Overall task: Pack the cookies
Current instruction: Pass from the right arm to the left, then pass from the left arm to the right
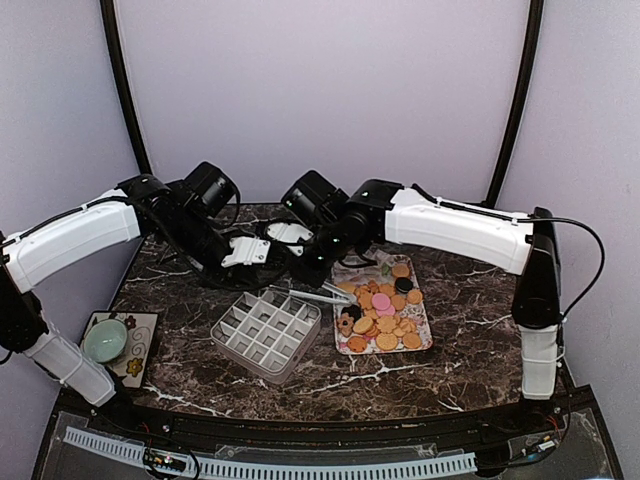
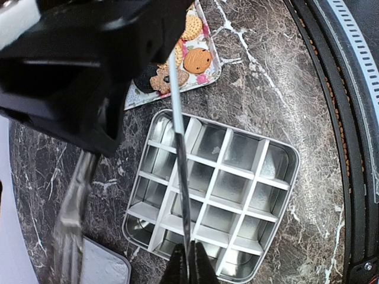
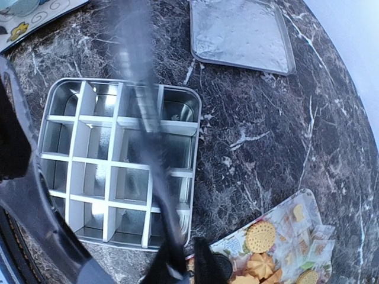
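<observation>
Black fingers (image 2: 177, 267) of the left gripper (image 2: 188, 263) are pinched right together at the bottom of its wrist view. A thin steel blade of the tongs (image 2: 179, 160) runs straight up out of that pinch, seen edge-on, crossing over the divided tin (image 2: 292, 160). A second, blurred strip of metal hangs off to the left, close to the lens; whether that is the other blade I cannot tell.

Over to the right gripper (image 3: 180, 263): its dark fingers (image 3: 204, 263) are drawn in narrow too, and a wide, out-of-focus band of the same metal leads down into them. So both grippers are on the tongs at once, the left clamped shut and the right letting go.

From above, the two wrists meet nose to nose toward the back of the marble-patterned table (image 1: 470, 300). The tongs slant out from under the right gripper toward the left edge of the tray (image 1: 355, 268).

And the cookies (image 1: 385, 315)? On that flower-patterned tray, just right of the tin: a heap of golden-orange rounds, a pink one near the middle, a black one at the left side and another toward the upper right. The tin stands in front of the grippers, its white dividers making a grid of small square cells. A flat metal lid (image 3: 243, 32) lies apart from it on the table. Far left, a pale green bowl (image 1: 105, 340) sits on a small patterned mat (image 1: 143, 350).
</observation>
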`<act>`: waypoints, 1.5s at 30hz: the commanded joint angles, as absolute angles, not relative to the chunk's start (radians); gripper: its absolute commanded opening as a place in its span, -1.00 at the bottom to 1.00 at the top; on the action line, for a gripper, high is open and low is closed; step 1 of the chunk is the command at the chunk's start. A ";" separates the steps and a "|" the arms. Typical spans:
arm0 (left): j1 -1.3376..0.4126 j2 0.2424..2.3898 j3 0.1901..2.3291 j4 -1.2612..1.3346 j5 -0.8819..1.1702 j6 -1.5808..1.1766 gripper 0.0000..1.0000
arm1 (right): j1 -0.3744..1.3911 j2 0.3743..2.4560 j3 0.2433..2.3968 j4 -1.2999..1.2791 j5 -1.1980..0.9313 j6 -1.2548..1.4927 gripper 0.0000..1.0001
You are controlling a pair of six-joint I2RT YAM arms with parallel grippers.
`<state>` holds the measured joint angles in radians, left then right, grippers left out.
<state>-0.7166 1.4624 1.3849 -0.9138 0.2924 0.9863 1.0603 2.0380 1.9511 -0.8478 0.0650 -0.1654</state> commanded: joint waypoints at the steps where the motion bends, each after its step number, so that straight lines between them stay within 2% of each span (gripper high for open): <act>1: -0.721 1.454 1.383 -0.880 0.277 0.935 -1.00 | 1.067 1.996 1.960 -0.803 0.126 -0.125 -0.49; 5: -0.720 1.444 1.405 -0.839 0.308 0.835 -1.00 | 1.009 1.874 1.859 -0.659 0.119 -0.072 0.25; 8: -0.716 1.465 1.471 -0.843 0.380 0.707 -1.00 | 0.933 1.728 1.761 -0.487 0.047 -0.008 0.85; 9: -0.708 1.470 1.493 -0.843 0.418 0.666 -1.00 | 0.888 1.678 1.710 -0.419 0.005 0.024 0.99; 13: -0.629 1.467 1.568 -0.781 0.661 0.450 -1.00 | 0.760 1.458 1.448 -0.114 -0.184 0.204 1.00; 18: -0.505 1.441 1.573 -0.571 0.917 0.149 -1.00 | 0.667 1.270 1.152 0.260 -0.307 0.407 1.00; 24: -0.466 1.403 1.475 -0.254 1.138 -0.185 -1.00 | 0.656 1.258 0.997 0.558 -0.376 0.612 1.00; 27: -0.466 1.355 1.356 0.016 1.215 -0.349 -0.95 | 0.655 1.308 0.974 0.696 -0.383 0.765 1.00; 30: -0.465 1.341 1.310 0.181 1.261 -0.495 -0.90 | 0.656 1.395 0.996 0.867 -0.487 0.904 1.00; 34: -0.466 1.349 1.303 0.219 1.270 -0.555 -0.88 | 0.683 1.482 1.057 0.998 -0.578 0.928 1.00; 38: -0.465 1.346 1.295 0.234 1.265 -0.555 -0.88 | 0.734 1.530 1.142 0.912 -0.576 0.851 1.00; 45: -0.465 1.345 1.298 0.246 1.197 -0.545 -0.97 | 0.795 1.551 1.118 0.995 -0.532 0.829 0.99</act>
<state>-0.4679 1.3777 1.3014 0.1955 1.2423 -0.5331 0.7624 1.5433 1.1126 0.8856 -0.5385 0.8505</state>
